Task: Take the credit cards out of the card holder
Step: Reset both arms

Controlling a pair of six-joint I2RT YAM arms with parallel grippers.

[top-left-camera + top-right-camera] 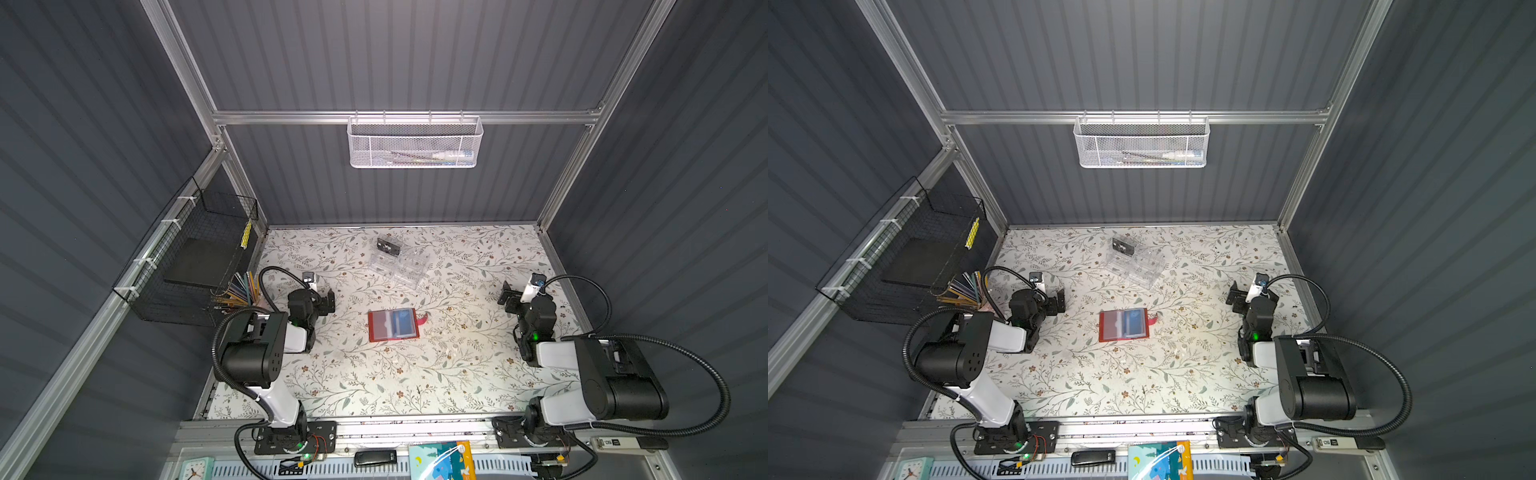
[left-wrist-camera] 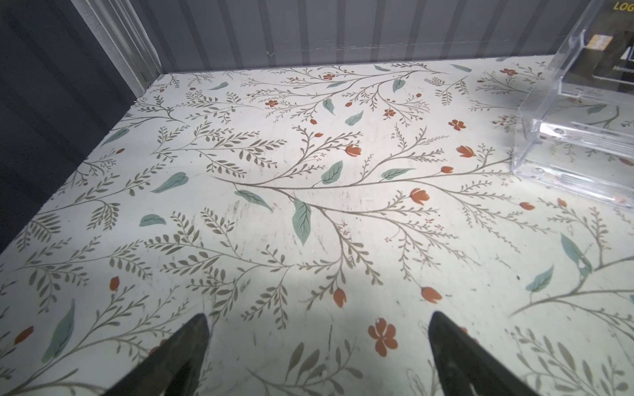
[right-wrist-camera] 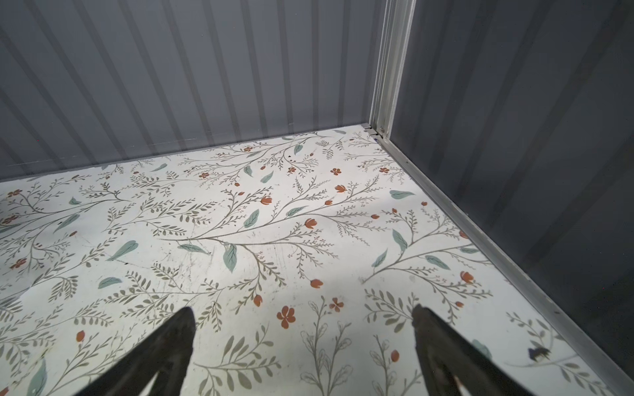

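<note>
Now left end effector [image 2: 317, 317], right end effector [image 3: 302, 308] wide open, empty

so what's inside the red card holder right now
The open card holder shows one bluish card under clear plastic. Any cards stacked behind it are covered, so I can't tell how many remain.

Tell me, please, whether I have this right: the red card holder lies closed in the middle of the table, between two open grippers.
No: the card holder lies open, not closed; both top views show it spread flat with a bluish card inside. It does lie in the middle of the table, between the open left gripper and right gripper.
</note>
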